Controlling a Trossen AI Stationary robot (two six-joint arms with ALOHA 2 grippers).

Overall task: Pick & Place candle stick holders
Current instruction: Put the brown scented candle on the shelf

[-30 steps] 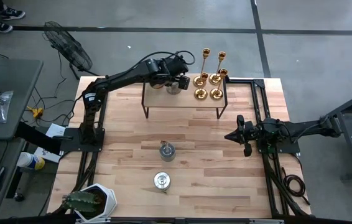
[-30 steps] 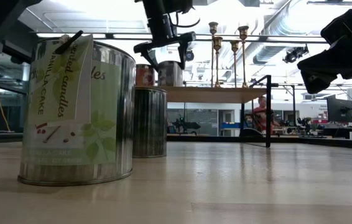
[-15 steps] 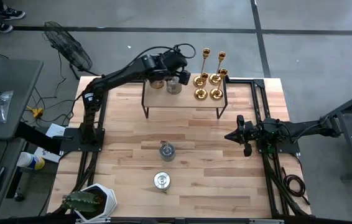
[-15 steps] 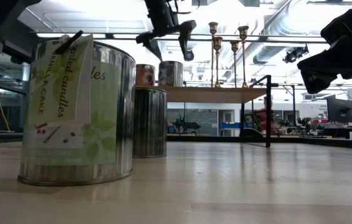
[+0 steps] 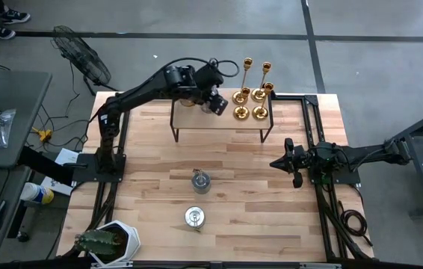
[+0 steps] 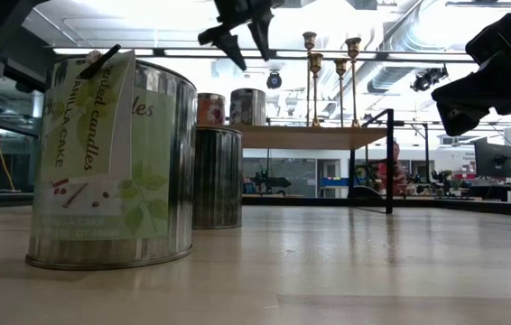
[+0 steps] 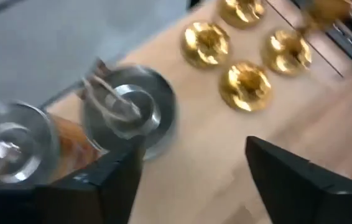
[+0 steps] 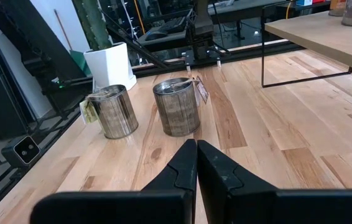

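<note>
Candlesticks point(image 5: 251, 99) of shiny gold, four of them, stand close together on a small raised shelf point(image 5: 219, 119) at the far side of the wooden counter point(image 5: 234, 187). Beside them on the same shelf sit two round silver tins point(image 6: 247, 106), one with a reddish label and one plain; the left wrist view looks down on their lids and on the four gold bases point(image 7: 245, 84). The left claw point(image 5: 217, 104) hangs in the air above the shelf, over the tins and clear of them, its two fingers point(image 6: 224, 40) parted with nothing between them. Two more silver tins stand on the counter itself, nearer the front: one near the middle point(image 5: 200, 181) and one just in front of it point(image 5: 193, 217), each with a paper tag. The right claw point(image 5: 277, 162) waits over the right side of the counter, well apart from the shelf, its fingers pressed together and empty. A potted cactus point(image 5: 107, 240) sits at the front left corner.
</note>
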